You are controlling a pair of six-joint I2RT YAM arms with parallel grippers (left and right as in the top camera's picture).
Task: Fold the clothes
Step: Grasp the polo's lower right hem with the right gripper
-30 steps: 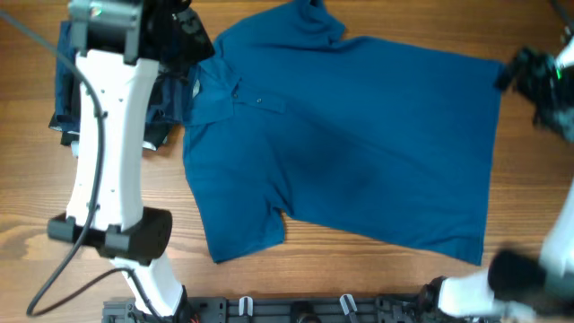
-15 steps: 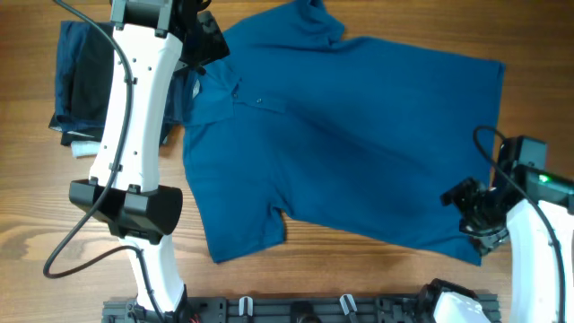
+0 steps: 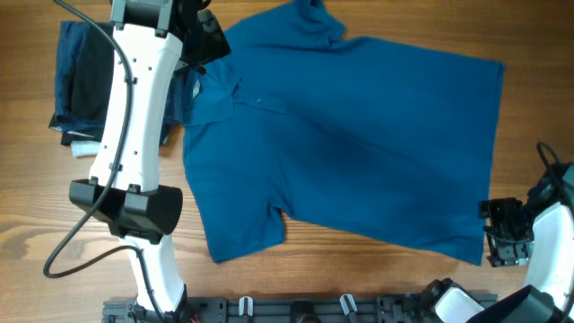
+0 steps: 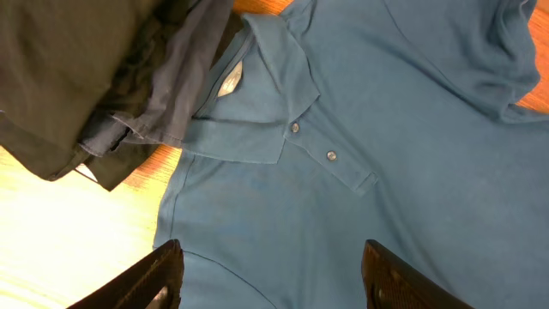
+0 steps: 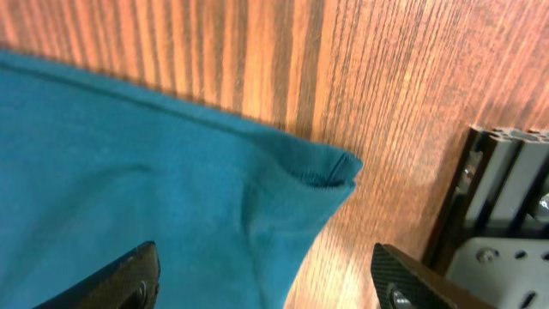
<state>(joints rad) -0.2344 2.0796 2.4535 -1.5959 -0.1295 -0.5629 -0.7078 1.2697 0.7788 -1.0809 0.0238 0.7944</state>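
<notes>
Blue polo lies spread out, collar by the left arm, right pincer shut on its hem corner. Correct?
No. The right pincer is open, its fingers apart over the polo's hem corner, as the right wrist view shows. The rest holds: polo spread out, collar by the left arm.

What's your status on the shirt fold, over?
Left gripper open above the collar, right gripper open over a hem corner. Polo shirt flat, unfolded. Dark garments crowd the collar side.

Polo shirt (image 3: pixel 359 135) on table (image 3: pixel 27 224), garments (image 3: pixel 76 81) alongside
</notes>
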